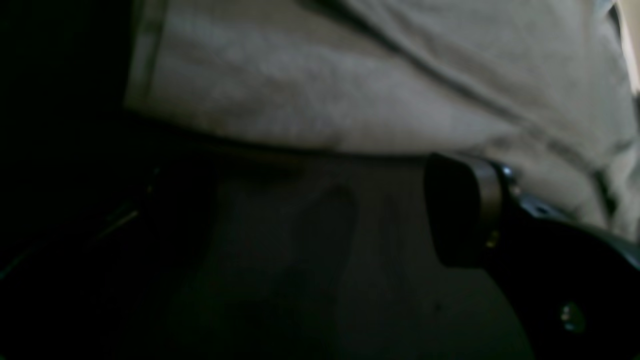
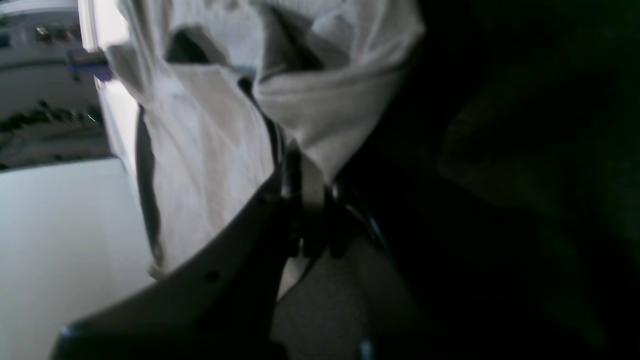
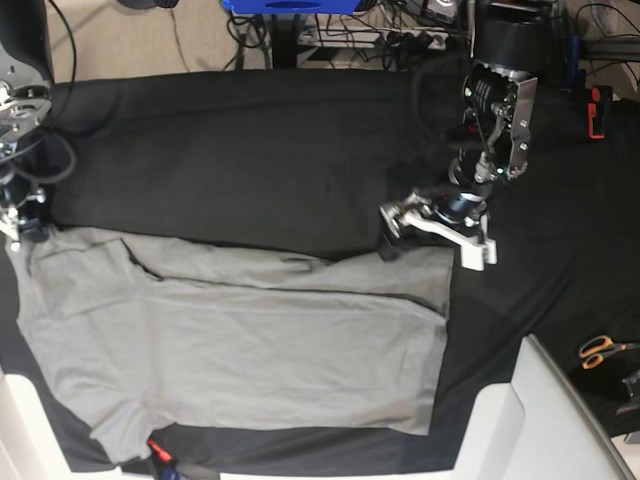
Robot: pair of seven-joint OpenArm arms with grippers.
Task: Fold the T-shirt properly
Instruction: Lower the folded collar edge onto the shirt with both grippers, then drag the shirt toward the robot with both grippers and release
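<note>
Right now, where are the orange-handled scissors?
In the base view the scissors lie at the far right edge on the black table cloth, well right of the T-shirt.

Black table cloth point(image 3: 250, 150) covers the table; cables point(image 3: 400, 25) cross the beige floor point(image 3: 130, 40) behind

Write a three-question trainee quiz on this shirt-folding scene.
1. True or false: the right claw is shut on the T-shirt.
2. The left claw is: A open, B shut on cloth.
3. What lies near the base view's right edge?

Key: 1 true; 2 A, it hovers by the shirt's far corner; 3 orange-handled scissors.
</note>
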